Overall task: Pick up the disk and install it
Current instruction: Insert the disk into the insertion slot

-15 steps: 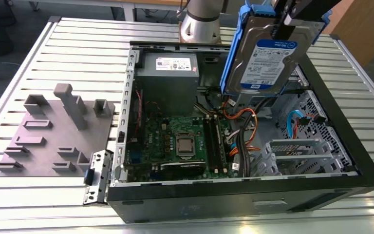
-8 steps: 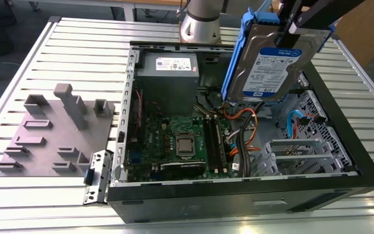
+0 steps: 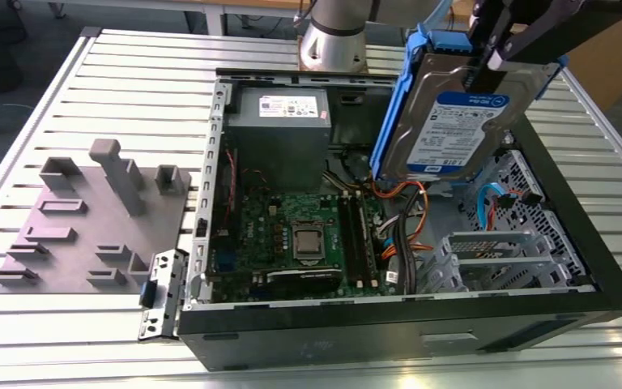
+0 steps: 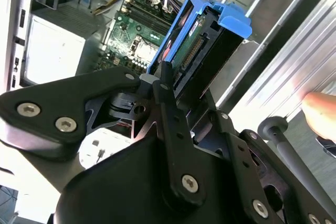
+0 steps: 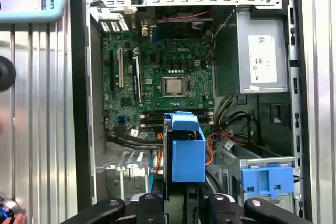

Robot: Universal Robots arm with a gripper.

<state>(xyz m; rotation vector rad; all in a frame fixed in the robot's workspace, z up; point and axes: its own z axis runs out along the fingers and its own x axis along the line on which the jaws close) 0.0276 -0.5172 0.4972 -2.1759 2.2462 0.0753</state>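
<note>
Exterior view, hand: your hand [image 3: 488,71] sits at 1 o'clock in this view, closed tight on the top edge of the disk [image 3: 446,121].
Exterior view, disk: it hangs on edge, slightly tilted, label toward the camera and blue rails on its sides. It is held over the open case [image 3: 398,328] and is not seated in any bay.
Exterior view, case: it lies open on the bench [image 3: 62,340], with the motherboard [image 3: 289,235] at its middle and the power supply [image 3: 279,121] at 12 o'clock from that.
Exterior view, fixture: the grey fixture [image 3: 74,223] stands at 9 o'clock, beside the case.
Second wrist view, hand: you see the fingers [image 4: 167,103] pinched on the disk [image 4: 191,51], whose connector end faces the camera. The motherboard [image 4: 139,35] lies beyond it.
First wrist view, disk: the disk [image 5: 187,150] shows edge-on in your hand [image 5: 185,203], over the case interior. It is between the motherboard [image 5: 157,77] and the bay holding a blue bracket [image 5: 266,179].
</note>
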